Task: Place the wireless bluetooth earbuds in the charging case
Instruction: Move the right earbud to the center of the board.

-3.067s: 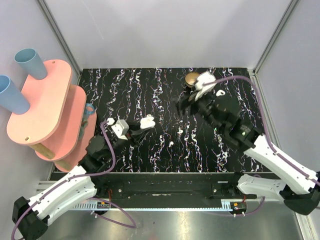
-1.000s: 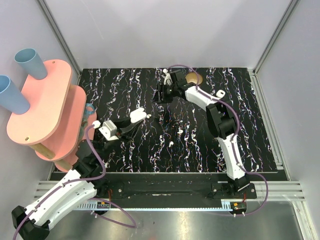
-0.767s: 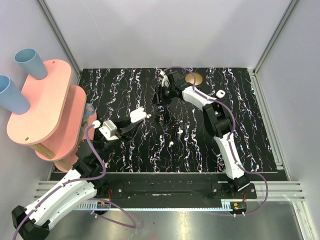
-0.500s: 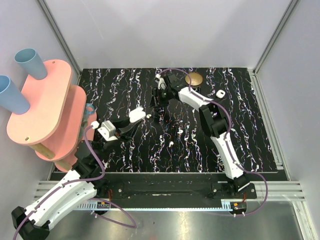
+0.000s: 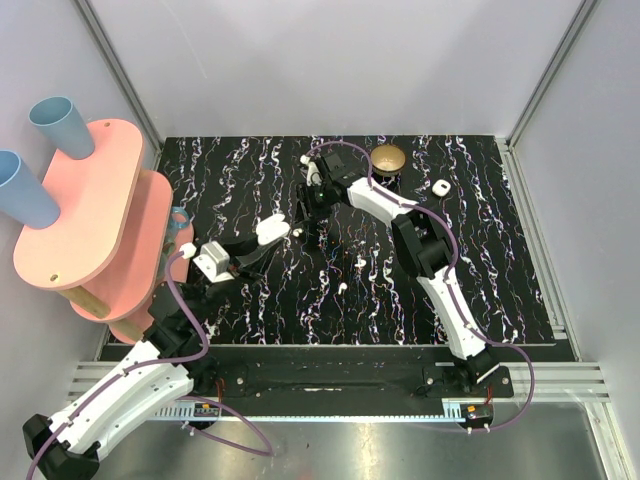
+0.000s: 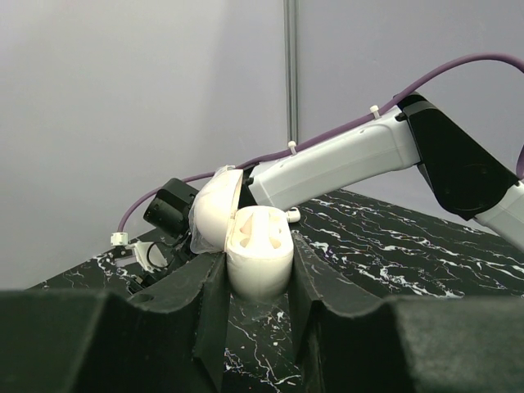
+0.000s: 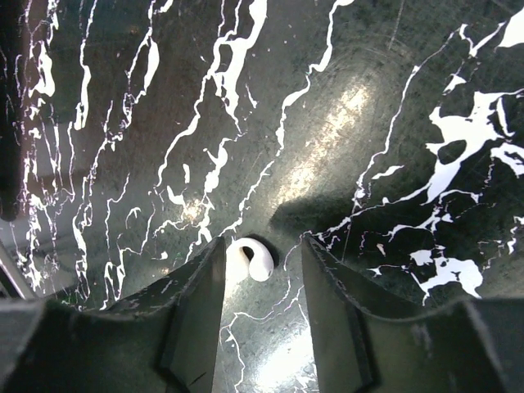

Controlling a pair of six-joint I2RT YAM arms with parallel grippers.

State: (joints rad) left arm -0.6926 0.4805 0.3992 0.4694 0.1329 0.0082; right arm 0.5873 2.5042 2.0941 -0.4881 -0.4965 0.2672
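Observation:
My left gripper is shut on the charging case, a white rounded case whose lid stands open to the left. It is held above the table's left-middle. My right arm reaches far forward and left, with its gripper pointing down at the table. In the right wrist view a small white curled earbud lies on the table between the open fingers of the right gripper. The bud touches the left finger, with a gap to the right one. One more small white earbud lies mid-table.
A gold round dish on a black base stands at the far middle. A small white piece lies to its right. A pink two-level shelf with blue cups fills the left side. Grey walls enclose the table.
The right arm has swung left across the far part of the table, away from the gold dish, and its fingers have narrowed. The left gripper has stayed nearly still with the case.

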